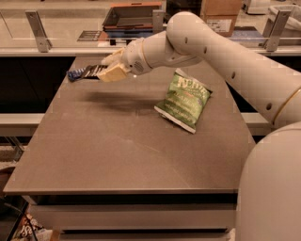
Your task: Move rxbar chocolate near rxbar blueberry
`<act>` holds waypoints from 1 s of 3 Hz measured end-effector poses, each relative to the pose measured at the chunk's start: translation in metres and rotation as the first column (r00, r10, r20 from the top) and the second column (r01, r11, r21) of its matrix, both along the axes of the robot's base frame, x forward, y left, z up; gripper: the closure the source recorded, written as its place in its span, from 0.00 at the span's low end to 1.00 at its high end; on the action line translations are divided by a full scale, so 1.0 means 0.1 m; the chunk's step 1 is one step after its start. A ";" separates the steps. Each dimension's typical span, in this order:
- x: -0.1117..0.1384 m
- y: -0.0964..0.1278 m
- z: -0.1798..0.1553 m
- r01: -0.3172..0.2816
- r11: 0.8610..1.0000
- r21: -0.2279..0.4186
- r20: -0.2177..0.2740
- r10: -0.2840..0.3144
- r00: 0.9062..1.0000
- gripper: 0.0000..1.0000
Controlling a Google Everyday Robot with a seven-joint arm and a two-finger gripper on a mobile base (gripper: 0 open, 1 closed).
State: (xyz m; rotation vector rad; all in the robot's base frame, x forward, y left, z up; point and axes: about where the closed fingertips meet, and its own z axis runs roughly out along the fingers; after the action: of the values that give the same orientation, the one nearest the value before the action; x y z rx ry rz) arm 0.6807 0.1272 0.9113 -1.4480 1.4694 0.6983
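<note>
My gripper (104, 70) is at the far left of the table, held a little above its surface. It is shut on the rxbar chocolate (92, 71), a flat black wrapper with white lettering that sticks out to the left from between the fingers. The rxbar blueberry (75, 74), a dark-blue wrapper, lies on the table at the far left corner. Only its left end shows, as the black bar covers the rest. The two bars overlap in this view.
A green chip bag (184, 100) lies on the brown table (122, 150) right of centre, under my arm. A counter with metal brackets (38, 31) and a tray (134, 16) runs behind the table. Cardboard boxes (221, 14) stand at the back right.
</note>
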 end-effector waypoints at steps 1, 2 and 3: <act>0.09 0.15 -0.04 0.049 0.999 0.007 0.031 -0.049 0.998 1.00; 0.25 0.28 -0.15 0.106 0.994 0.011 0.044 -0.106 0.993 1.00; 0.41 0.33 -0.29 0.131 0.991 0.020 0.033 -0.132 0.991 1.00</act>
State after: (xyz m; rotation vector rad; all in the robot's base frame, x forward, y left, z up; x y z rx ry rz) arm 0.7214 0.1606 0.8821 -1.3302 1.5133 0.6006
